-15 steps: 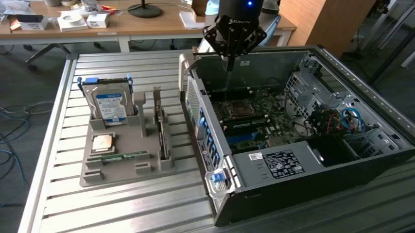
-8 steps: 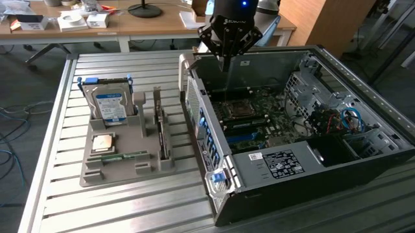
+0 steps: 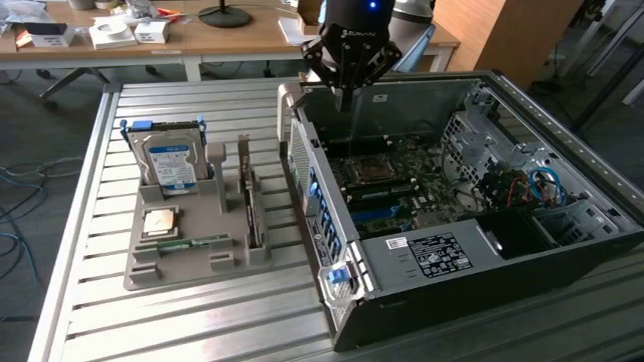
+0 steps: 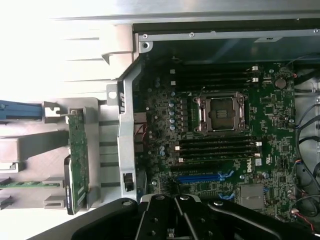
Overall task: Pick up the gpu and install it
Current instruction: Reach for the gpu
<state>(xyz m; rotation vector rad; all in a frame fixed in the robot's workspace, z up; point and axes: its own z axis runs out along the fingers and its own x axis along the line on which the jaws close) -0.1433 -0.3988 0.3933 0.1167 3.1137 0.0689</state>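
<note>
The gpu [image 3: 246, 194], a thin green card with a metal end bracket, stands on edge in the right-hand slot of a grey holder tray [image 3: 191, 275] on the table, beside the open computer case [image 3: 423, 256]. In the wrist view the gpu [image 4: 77, 160] is seen edge-on, outside the case wall. My gripper [image 3: 345, 99] hangs shut and holding nothing above the far end of the case, well apart from the card. Its black fingers [image 4: 160, 212] meet over the motherboard [image 4: 220, 150] near a blue slot [image 4: 200, 177].
The tray also holds a silver hard drive [image 3: 171, 162] in a blue bracket, a processor chip [image 3: 161, 221] and a narrow memory stick [image 3: 181, 243]. Cables and a drive cage [image 3: 533, 188] crowd the case's right side. Desks with clutter [image 3: 111, 34] stand behind the slatted metal table [image 3: 121, 332].
</note>
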